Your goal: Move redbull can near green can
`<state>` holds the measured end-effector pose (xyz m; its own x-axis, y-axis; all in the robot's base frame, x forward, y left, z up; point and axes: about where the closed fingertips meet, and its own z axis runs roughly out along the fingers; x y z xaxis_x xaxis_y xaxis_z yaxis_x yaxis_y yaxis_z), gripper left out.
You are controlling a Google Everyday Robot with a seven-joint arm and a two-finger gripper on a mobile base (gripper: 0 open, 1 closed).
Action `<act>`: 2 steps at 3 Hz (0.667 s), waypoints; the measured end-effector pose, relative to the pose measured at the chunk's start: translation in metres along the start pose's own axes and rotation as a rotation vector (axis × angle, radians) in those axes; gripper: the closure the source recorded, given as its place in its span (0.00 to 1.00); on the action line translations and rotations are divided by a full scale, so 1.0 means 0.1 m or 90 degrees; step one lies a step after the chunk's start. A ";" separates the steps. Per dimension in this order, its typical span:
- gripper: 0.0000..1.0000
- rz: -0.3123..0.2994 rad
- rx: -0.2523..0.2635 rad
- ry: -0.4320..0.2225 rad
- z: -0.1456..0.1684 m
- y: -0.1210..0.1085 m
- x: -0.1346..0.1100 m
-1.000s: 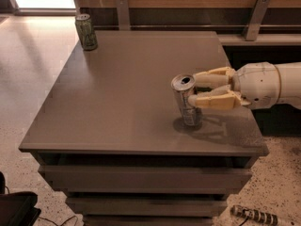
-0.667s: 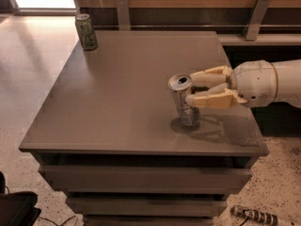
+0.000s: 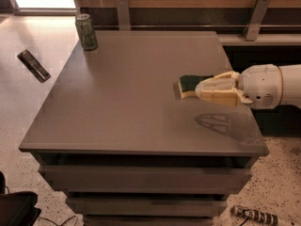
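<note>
Housing of the arm [image 3: 265, 86], white, smooth and rounded, ran off the right edge, so only its last section showed. From it the cream gripper [image 3: 200, 91] reached left, hovering above the right side of the table [image 3: 131, 107]; it was closed. It covered the right end of a sponge [image 3: 189, 83], a flat block with a dark green top and a yellow underlayer, just at the gripper's tip. Contact between the two could not be judged. A soft grey shadow [image 3: 214, 123] of the gripper lay on the surface nearer the front edge.

The redbull can could not be made out in this view. The green can [image 3: 86, 32] stood upright at the far left corner of the table, well apart from the gripper: a dark green cylinder with pale scribbled markings and a dull silver top.

The tabletop was matte grey-brown and square, with drawer-like tiers beneath it. Behind ran a wooden panel with two slanted metal brackets [image 3: 122, 12]. On the speckled floor lay a dark flat bar [image 3: 34, 66] at left and a mottled rod [image 3: 254, 214] at bottom right, cut off by the frame.
</note>
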<state>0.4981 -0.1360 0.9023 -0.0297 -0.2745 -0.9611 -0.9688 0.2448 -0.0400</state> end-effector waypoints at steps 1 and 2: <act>1.00 0.000 0.000 0.000 0.00 0.00 0.00; 0.81 -0.001 -0.003 0.000 0.02 0.01 -0.01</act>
<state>0.4980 -0.1332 0.9030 -0.0275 -0.2748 -0.9611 -0.9700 0.2397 -0.0408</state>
